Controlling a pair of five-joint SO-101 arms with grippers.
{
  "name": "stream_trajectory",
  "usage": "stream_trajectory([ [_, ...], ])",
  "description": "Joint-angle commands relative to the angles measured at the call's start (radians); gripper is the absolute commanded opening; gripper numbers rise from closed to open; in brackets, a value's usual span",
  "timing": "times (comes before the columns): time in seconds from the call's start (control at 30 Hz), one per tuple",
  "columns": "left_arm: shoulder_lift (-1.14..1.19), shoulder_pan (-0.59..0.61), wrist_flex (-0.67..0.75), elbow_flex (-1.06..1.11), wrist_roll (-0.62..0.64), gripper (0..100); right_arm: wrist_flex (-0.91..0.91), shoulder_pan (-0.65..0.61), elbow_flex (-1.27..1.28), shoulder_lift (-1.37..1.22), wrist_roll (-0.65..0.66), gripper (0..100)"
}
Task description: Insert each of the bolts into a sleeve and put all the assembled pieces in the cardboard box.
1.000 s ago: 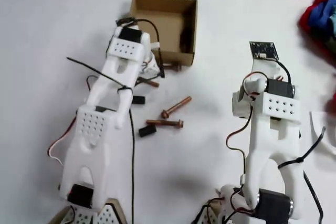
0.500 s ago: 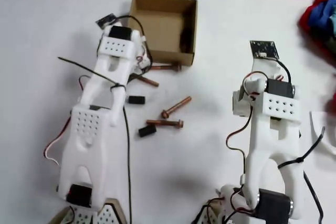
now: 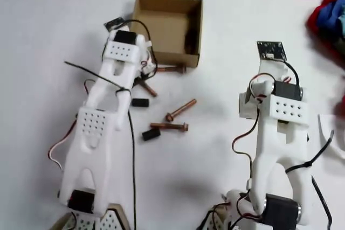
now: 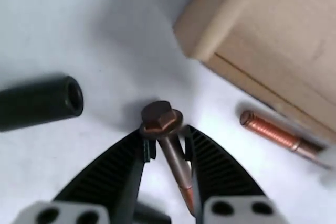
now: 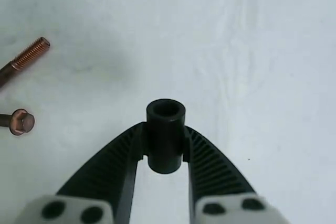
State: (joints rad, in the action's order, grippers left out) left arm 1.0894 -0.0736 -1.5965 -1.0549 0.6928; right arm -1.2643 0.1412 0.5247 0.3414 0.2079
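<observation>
Left wrist view: left tool [image 4: 168,139] clamps bolt [image 4: 160,119], head outward; right wrist view: right tool [image 5: 164,132] clamps sleeve [image 5: 166,148] upright.

The cardboard box [image 3: 171,57] stands open-topped. One copper bolt [image 3: 171,69] lies just beside its near wall. A slanted bolt [image 3: 180,110] and a level bolt [image 3: 169,126] lie close together, near one short black sleeve [image 3: 140,102] and another sleeve [image 3: 151,134]. A fourth bolt [image 4: 160,119] sits between the fingers of the left gripper [image 4: 169,142], apparently pinched. The right gripper [image 5: 164,142] clasps a third sleeve [image 5: 165,135], its bore showing.
</observation>
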Motion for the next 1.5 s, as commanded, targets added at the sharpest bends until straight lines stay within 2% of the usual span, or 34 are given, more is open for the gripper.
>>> stream_trajectory([
  [0.0,-0.011,0.017,-0.109,-0.094,-0.198,8,0.005,0.012,-0.009,0.048,0.003,2.1],
  [0.07,-0.011,0.037,-0.180,-0.163,-0.454,4,0.007,0.012,-0.009,0.045,0.003,2.1],
  [0.17,-0.011,0.074,-0.189,-0.231,-0.934,3,0.008,0.007,-0.009,0.044,-0.003,2.1],
  [0.23,-0.012,0.077,-0.189,-0.259,-1.102,3,0.008,0.005,-0.009,0.044,-0.003,2.1],
  [0.27,-0.012,0.084,-0.190,-0.265,-1.117,3,0.010,0.005,-0.008,0.044,-0.003,2.1],
  [0.33,-0.017,0.110,-0.192,-0.269,-1.106,3,0.010,0.005,-0.006,0.044,-0.003,2.1],
  [0.43,-0.040,0.146,-0.192,-0.243,-1.011,3,0.007,0.005,-0.006,0.044,-0.003,2.1],
  [0.6,-0.063,0.183,-0.189,-0.081,-0.867,3,0.007,0.005,-0.006,0.044,-0.005,2.1],
  [0.77,-0.063,0.173,-0.172,0.050,-0.859,4,0.010,0.001,-0.006,0.044,-0.005,2.1],
  [0.93,-0.049,0.181,-0.170,0.056,-0.858,19,0.008,-0.079,-0.005,0.044,-0.008,2.2],
  [1.03,-0.035,0.189,-0.164,0.051,-0.864,18,0.010,-0.116,-0.008,0.045,-0.057,2.2],
  [1.3,0.014,0.187,-0.161,0.051,-0.864,10,0.033,-0.143,-0.009,0.044,-0.060,2.2],
  [1.47,0.015,0.184,-0.170,0.051,-0.864,15,0.033,-0.142,-0.006,0.044,-0.060,2.2],
])
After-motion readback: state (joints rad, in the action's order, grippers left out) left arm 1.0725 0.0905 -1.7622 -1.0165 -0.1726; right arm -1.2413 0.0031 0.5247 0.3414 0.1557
